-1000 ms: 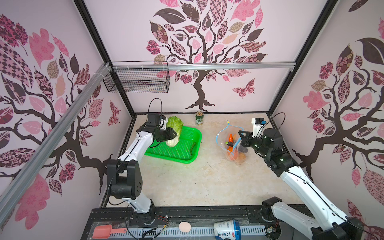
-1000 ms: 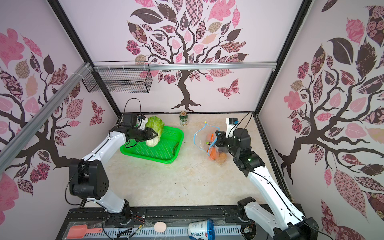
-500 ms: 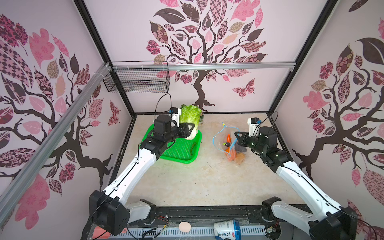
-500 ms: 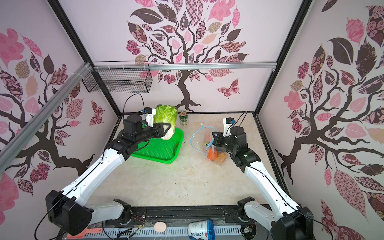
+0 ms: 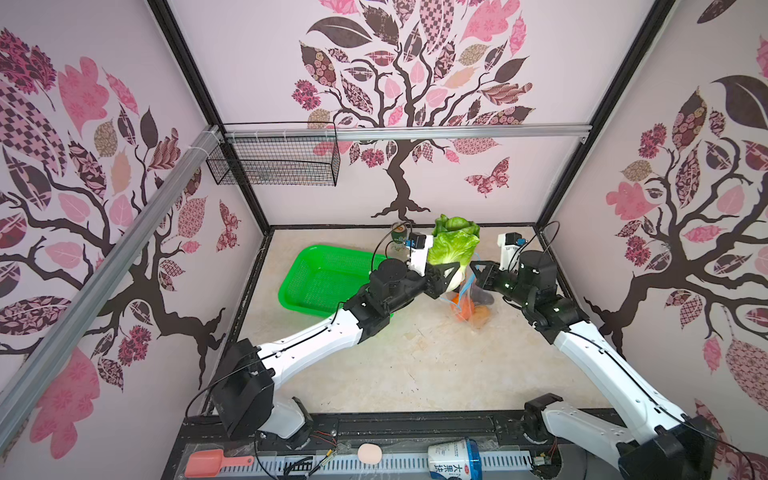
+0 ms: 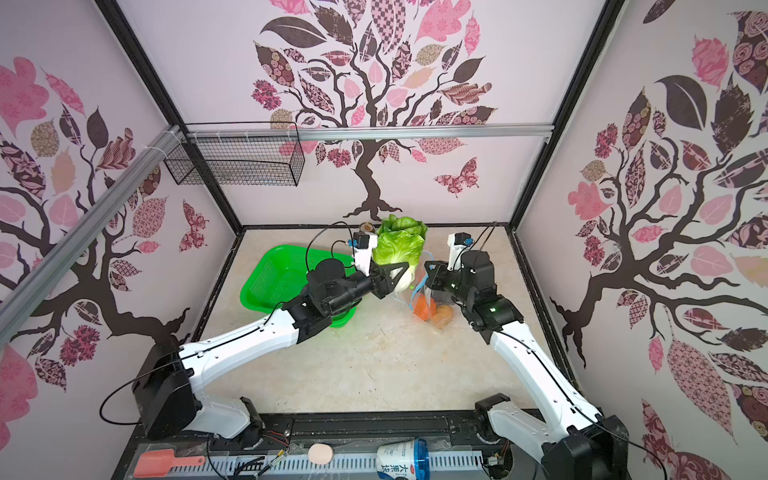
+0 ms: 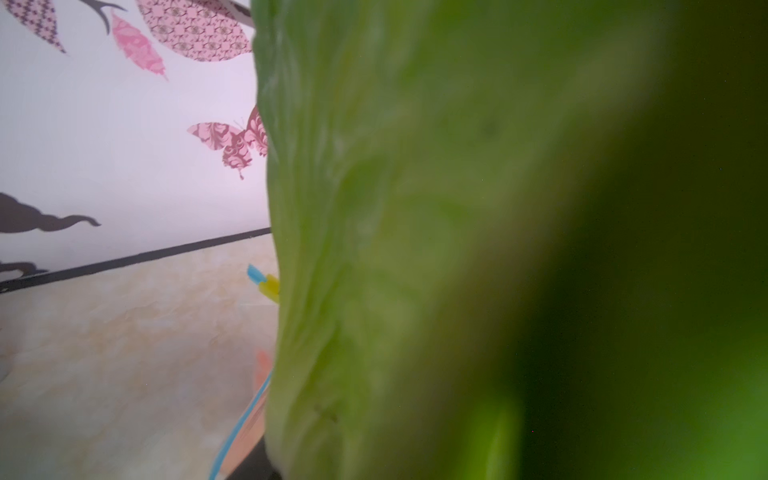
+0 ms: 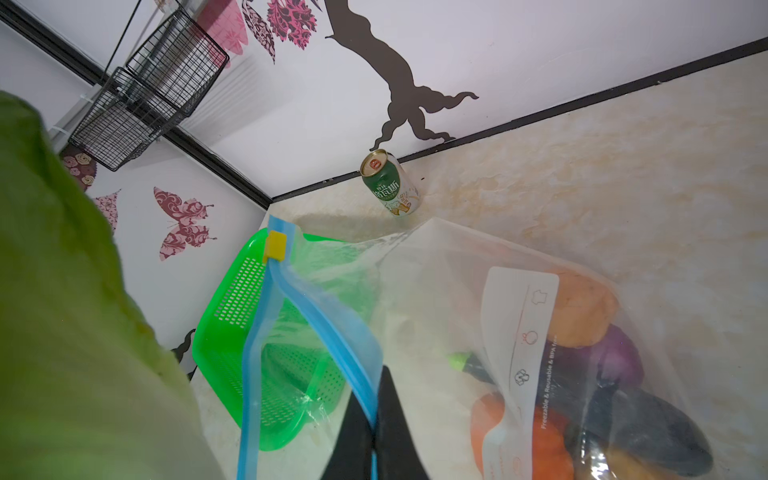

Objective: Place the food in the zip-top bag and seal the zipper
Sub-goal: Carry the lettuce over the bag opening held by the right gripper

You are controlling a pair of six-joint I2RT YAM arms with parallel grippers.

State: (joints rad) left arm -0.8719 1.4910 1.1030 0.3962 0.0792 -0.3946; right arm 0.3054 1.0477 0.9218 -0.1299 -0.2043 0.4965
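Left pincer [image 5: 448, 279] part-open, clamping cabbage [image 5: 454, 245] upright, just beside bag [image 5: 478, 320] mouth. Right pincer [image 8: 376, 415] closed tight, pinching zipper [image 8: 332, 336]. Bag holds carrots [image 5: 464, 308], rests on beige marbled tabletop [image 5: 415, 365]; tree-decal walls [image 5: 457, 166] behind bag.

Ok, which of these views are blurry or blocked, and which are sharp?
Left wrist view: the napa cabbage fills most of the frame, out of focus and shading dark to one side, with only a bit of zipper visible. Right wrist view: zip-top bag and green can sharp, cabbage edge blurred. Both top views: sharp and evenly lit.
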